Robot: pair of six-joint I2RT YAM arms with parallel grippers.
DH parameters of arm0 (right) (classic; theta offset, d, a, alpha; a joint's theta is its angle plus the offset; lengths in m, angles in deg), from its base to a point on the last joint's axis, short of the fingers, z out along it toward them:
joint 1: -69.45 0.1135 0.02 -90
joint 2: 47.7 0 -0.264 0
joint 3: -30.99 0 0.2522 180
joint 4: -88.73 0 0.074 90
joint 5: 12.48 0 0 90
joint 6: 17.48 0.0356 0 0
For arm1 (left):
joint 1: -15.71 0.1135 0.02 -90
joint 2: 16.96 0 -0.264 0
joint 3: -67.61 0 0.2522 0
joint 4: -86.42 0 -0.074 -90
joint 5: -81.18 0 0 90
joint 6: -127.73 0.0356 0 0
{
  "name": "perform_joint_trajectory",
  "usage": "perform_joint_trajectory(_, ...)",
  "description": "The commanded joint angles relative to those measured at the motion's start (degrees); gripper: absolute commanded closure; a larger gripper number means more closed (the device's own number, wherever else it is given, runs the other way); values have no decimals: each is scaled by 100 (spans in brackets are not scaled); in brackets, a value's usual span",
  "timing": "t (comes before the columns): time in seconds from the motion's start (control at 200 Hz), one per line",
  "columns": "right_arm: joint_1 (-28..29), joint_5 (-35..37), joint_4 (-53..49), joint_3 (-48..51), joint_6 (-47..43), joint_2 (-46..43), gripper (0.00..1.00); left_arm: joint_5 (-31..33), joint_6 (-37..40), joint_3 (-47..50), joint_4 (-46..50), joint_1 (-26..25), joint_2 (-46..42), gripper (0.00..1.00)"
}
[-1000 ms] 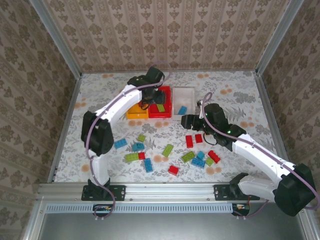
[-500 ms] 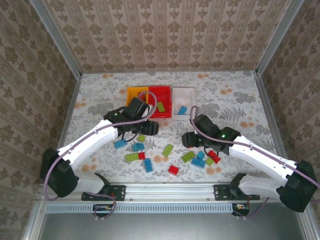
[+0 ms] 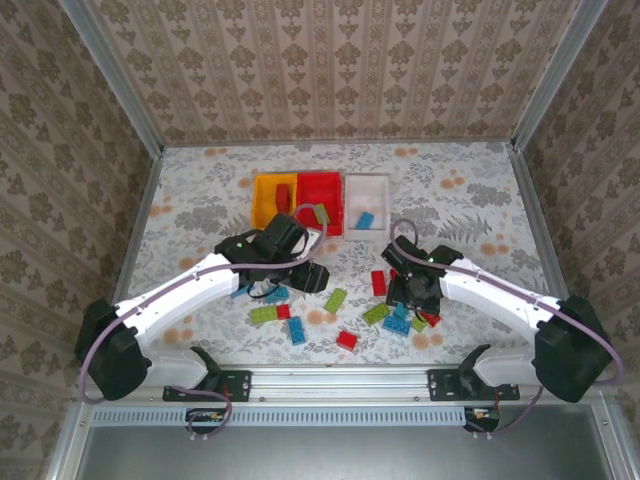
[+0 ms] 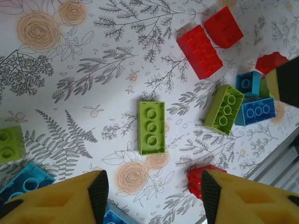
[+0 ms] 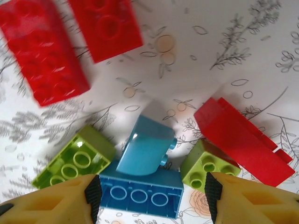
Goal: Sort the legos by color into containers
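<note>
Loose legos in red, lime green and light blue lie across the floral table [image 3: 200, 200]. My left gripper [image 3: 305, 278] hangs open over them, and an upside-down green lego [image 4: 152, 127] lies just ahead of its jaws [image 4: 152, 191], which hold nothing. My right gripper [image 3: 413, 300] is open and low, straddling a long upside-down blue lego [image 5: 140, 196] with a small tipped blue lego [image 5: 147, 144] leaning on it; neither pad touches them. The containers stand at the back: yellow [image 3: 262, 192], red [image 3: 322, 186], white [image 3: 367, 187].
Green legos [image 5: 74, 163] [image 5: 208, 168] flank the blue pair, and red legos [image 5: 42, 56] [image 5: 243, 140] lie close by. A red lego [image 4: 198, 177] peeks out beside my left gripper's right finger. The red container holds a green lego [image 3: 322, 213], the white one a blue lego [image 3: 365, 220].
My left arm has swung from over the containers back to the middle of the loose legos. My right gripper has come nearer and lower over the blue legos, its jaws narrower.
</note>
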Motion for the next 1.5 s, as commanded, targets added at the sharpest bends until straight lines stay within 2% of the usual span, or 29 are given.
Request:
perform_joint_trajectory(0.0,-321,-377,-172,-43,888,93,38,-130,201,-248,-154,-53,69,43)
perform_joint_trajectory(0.26,-265,-586,460,163,1807,307,42,-158,292,-254,-83,-62,-12,43)
perform_joint_trajectory(0.545,-189,-650,503,274,2079,445,42,-190,318,-187,-135,-61,-69,42)
perform_joint_trajectory(0.84,-131,-693,749,297,2133,943,48,-195,332,-203,-166,-62,-90,42)
perform_joint_trajectory(1.085,-136,-675,1098,295,2089,1227,57,-173,311,-253,-171,-62,-91,42)
perform_joint_trajectory(1.23,-180,-564,1088,61,1867,1324,70,-150,265,-258,-189,-62,-87,42)
perform_joint_trajectory(1.31,-185,-405,917,-93,1716,1246,76,-117,226,-256,-200,-62,-87,42)
perform_joint_trajectory(1.495,-185,137,422,-466,1324,659,80,113,78,-356,-225,-59,-109,42)
